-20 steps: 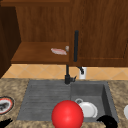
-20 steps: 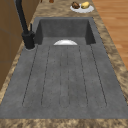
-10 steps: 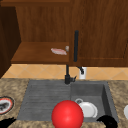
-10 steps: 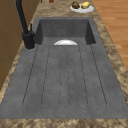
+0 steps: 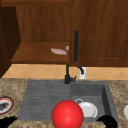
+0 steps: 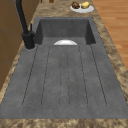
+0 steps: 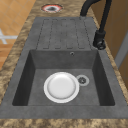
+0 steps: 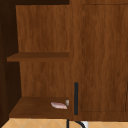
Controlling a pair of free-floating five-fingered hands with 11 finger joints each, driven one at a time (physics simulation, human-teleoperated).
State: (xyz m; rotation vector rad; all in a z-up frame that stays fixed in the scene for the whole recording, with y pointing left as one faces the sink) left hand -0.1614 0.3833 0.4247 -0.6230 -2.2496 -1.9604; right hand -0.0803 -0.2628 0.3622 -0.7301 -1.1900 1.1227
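A red ball (image 5: 67,115) sits low in the front view, in front of the sink (image 5: 45,92). My left hand (image 5: 6,121) shows as a dark shape at the bottom left edge, over the counter's front. My right hand (image 5: 108,121) is at the bottom right, by the basin's front corner and just right of the ball. A white plate (image 5: 87,109) lies in the basin beside the drain (image 7: 82,80); the plate (image 7: 61,87) is plain and holds nothing in the right side view. Neither hand touches the ball or the plate.
A black faucet (image 5: 67,75) stands behind the sink. The wall cabinet's left side is open, with a pink item (image 5: 58,51) on its lower shelf. A red-rimmed plate (image 5: 5,105) lies on the left counter, and a plate with food (image 6: 81,6) on the right counter.
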